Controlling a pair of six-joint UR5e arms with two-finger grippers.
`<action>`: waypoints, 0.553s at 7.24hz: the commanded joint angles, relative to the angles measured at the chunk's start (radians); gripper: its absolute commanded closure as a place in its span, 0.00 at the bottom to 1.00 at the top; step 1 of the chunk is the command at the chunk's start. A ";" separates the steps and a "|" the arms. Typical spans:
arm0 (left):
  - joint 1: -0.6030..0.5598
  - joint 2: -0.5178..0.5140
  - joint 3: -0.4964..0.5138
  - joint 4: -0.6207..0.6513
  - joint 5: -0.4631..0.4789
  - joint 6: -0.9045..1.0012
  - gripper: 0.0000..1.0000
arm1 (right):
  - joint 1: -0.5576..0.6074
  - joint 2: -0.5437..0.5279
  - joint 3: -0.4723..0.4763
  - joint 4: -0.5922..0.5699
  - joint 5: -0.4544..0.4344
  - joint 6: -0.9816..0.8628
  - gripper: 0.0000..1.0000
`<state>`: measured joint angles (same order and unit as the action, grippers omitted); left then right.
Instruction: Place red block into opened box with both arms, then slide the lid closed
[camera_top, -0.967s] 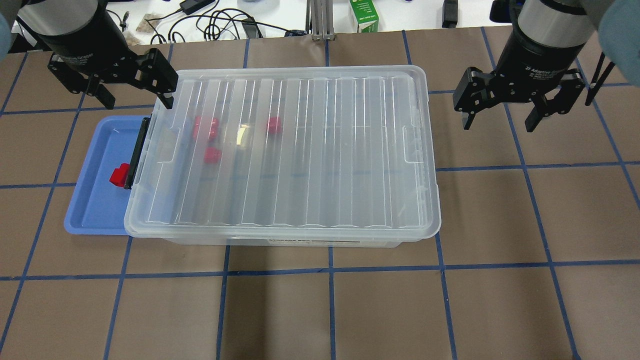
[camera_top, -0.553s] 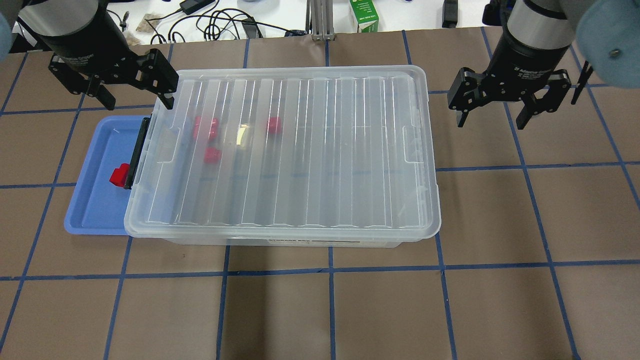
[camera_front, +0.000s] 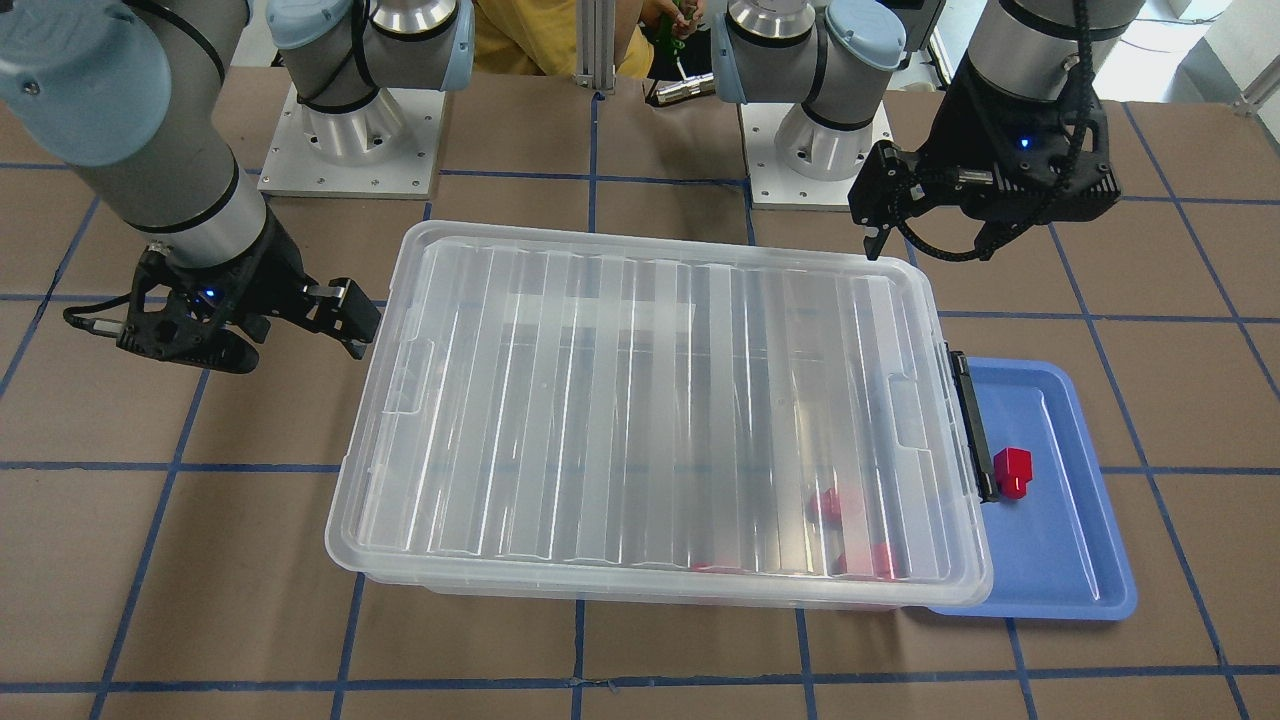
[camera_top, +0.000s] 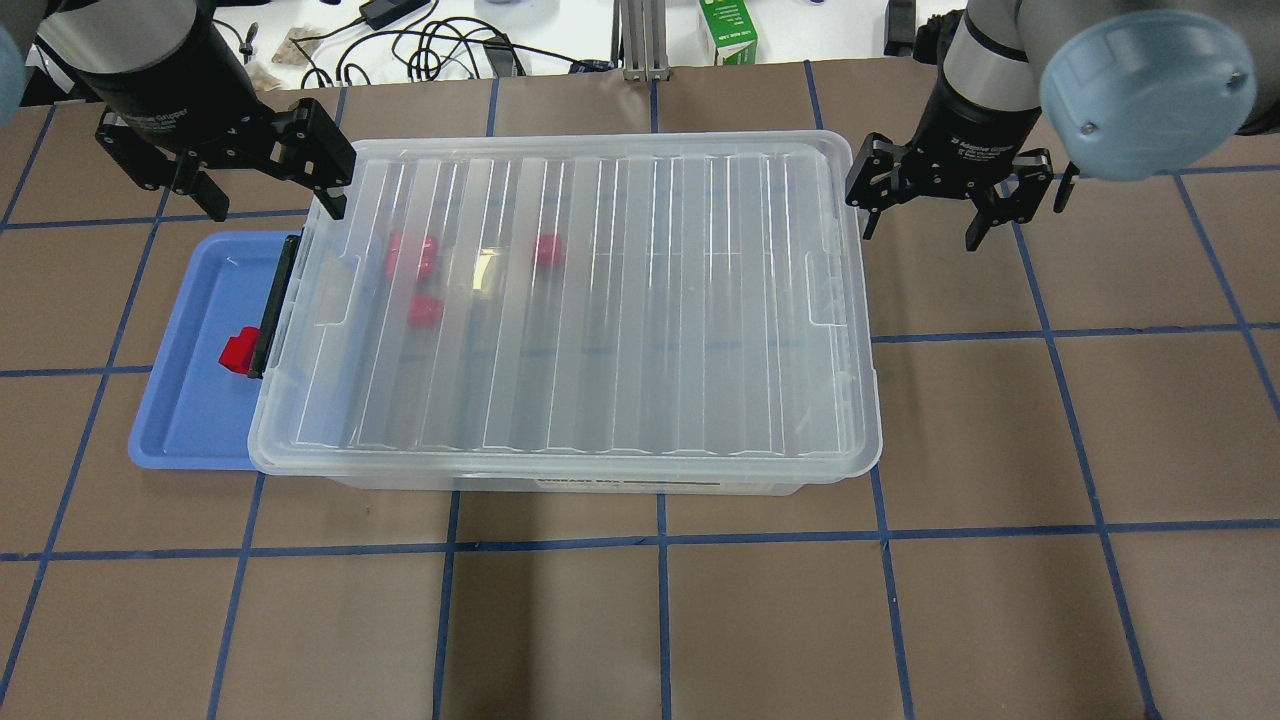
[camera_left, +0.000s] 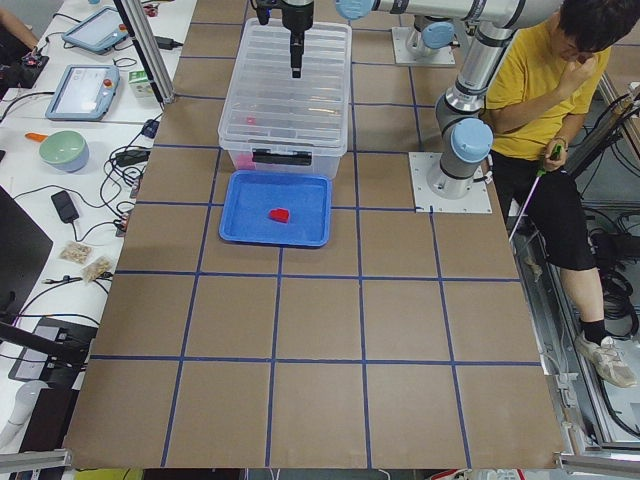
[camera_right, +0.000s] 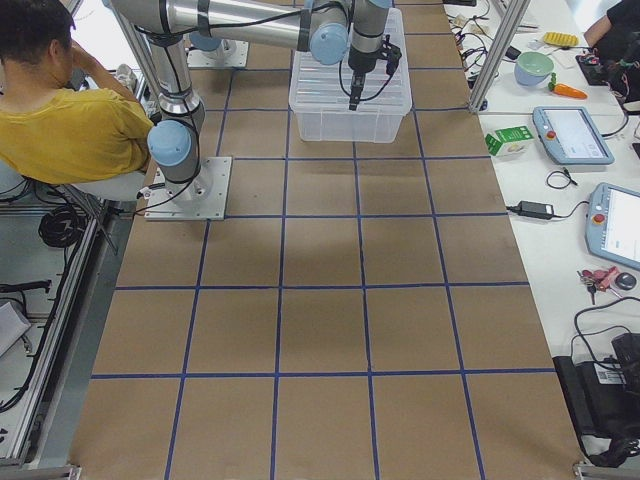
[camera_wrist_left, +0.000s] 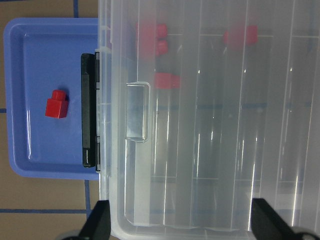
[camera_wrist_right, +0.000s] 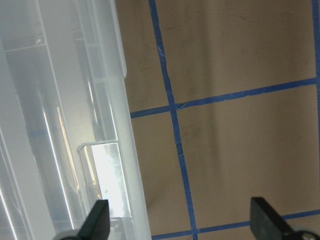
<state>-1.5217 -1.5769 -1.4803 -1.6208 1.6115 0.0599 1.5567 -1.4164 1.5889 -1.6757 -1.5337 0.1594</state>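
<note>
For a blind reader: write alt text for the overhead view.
A clear lid covers the box, red blocks showing through. One more block lies in the blue tray; left gripper and right gripper hang open by the lid's far corners.

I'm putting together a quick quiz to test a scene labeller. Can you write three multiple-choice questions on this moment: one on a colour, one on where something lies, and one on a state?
1. The latch bar on the box is: A white, B blue, C black.
2. The one red block not under the lid lies: A on the latch bar, B in the blue tray, C on top of the lid.
3. The lid is: A lying flat over the box, B propped upright, C set down beside the box.

Answers: 1 C, the bar shows black against the clear plastic. 2 B, the block sits on the tray's blue floor, next to the bar. 3 A, the ribbed lid lies flat across the box in both views from above.
</note>
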 joint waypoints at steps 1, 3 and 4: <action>0.000 0.000 0.000 -0.001 -0.001 0.000 0.00 | 0.014 0.037 0.022 -0.038 0.010 -0.006 0.00; -0.002 0.000 0.000 0.001 0.001 0.000 0.00 | 0.017 0.043 0.054 -0.038 0.009 -0.008 0.00; 0.000 -0.002 0.000 0.001 0.001 0.000 0.00 | 0.017 0.045 0.065 -0.038 0.010 -0.009 0.00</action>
<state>-1.5224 -1.5776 -1.4803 -1.6201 1.6121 0.0598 1.5731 -1.3742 1.6378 -1.7125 -1.5241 0.1522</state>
